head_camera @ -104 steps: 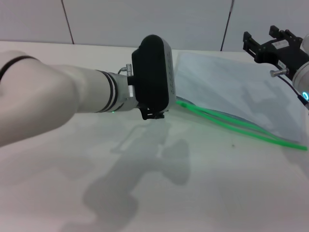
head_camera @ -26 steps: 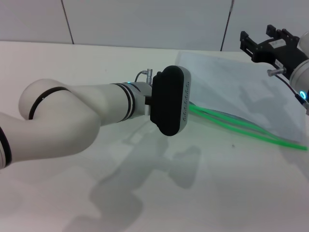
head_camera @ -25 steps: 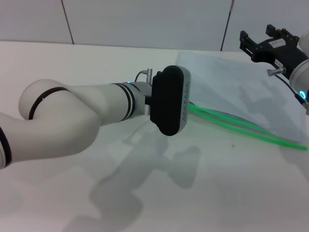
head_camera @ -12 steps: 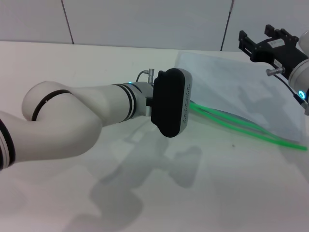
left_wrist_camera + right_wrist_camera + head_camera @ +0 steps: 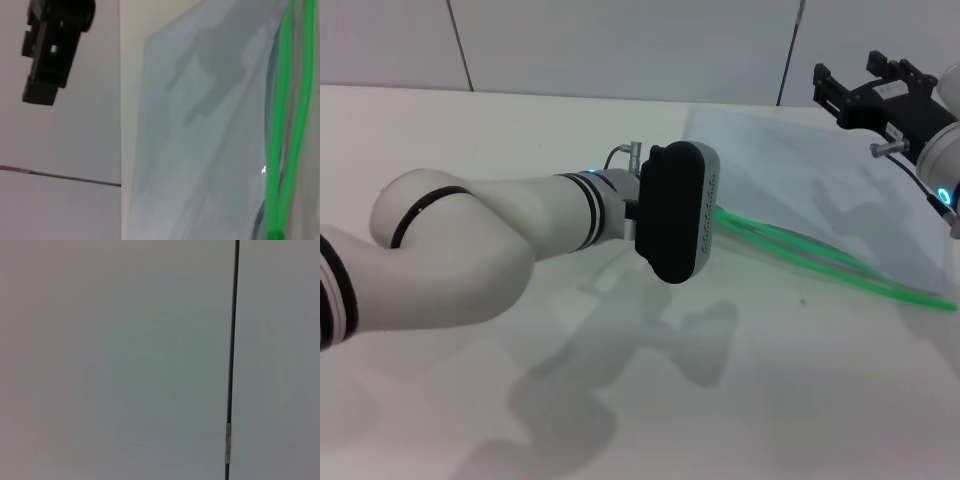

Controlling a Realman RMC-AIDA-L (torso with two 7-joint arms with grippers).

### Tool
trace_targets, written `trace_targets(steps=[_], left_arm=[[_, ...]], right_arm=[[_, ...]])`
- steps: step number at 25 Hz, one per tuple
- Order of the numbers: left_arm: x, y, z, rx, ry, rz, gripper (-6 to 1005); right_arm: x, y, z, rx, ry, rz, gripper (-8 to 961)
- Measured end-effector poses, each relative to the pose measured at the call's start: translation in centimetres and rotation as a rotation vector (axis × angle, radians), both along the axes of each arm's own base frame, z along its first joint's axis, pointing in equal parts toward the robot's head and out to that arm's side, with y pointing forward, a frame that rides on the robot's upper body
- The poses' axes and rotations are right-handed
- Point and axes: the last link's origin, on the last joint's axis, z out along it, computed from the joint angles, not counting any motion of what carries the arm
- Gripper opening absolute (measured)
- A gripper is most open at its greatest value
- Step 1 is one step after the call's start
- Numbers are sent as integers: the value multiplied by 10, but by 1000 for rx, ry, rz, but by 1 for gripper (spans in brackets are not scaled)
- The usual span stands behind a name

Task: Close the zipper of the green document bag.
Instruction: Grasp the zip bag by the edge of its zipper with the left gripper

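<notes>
White tabletop [image 5: 470, 130] fills most of the scene, with the grey-blue bag [image 5: 800, 180] lying flat on its far right part. The zipper [image 5: 820, 258] along the bag's near edge isn't zipped — its two green strips run apart, bowed, and meet at one end in the left wrist view. The left arm reaches across the middle, and its pincer [image 5: 675, 212] sits right at the zipper's left end; can't tell how its fingers stand. The right pincer [image 5: 835, 90] hangs above the bag's far right corner, looks open, holding nothing.
</notes>
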Motion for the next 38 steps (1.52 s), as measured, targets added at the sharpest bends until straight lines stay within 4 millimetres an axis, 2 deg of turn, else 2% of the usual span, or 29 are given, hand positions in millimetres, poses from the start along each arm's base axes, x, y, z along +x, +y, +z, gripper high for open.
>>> trace_targets(steps=[6, 11, 25, 30, 38], left_arm=[[-1, 1, -2, -1, 3, -7, 432], [0, 1, -2, -1, 4, -12, 301], [3, -1, -6, -6, -20, -15, 182], [3, 1, -4, 9, -30, -33, 73], [0, 0, -2, 20, -44, -32, 51]], right_arm=[[-2, 0, 0, 1, 2, 5, 720], [-3, 0, 0, 0, 1, 7, 719], [-3, 0, 0, -1, 2, 10, 716], [-3, 0, 0, -1, 1, 10, 715], [-5, -1, -2, -7, 6, 22, 714]])
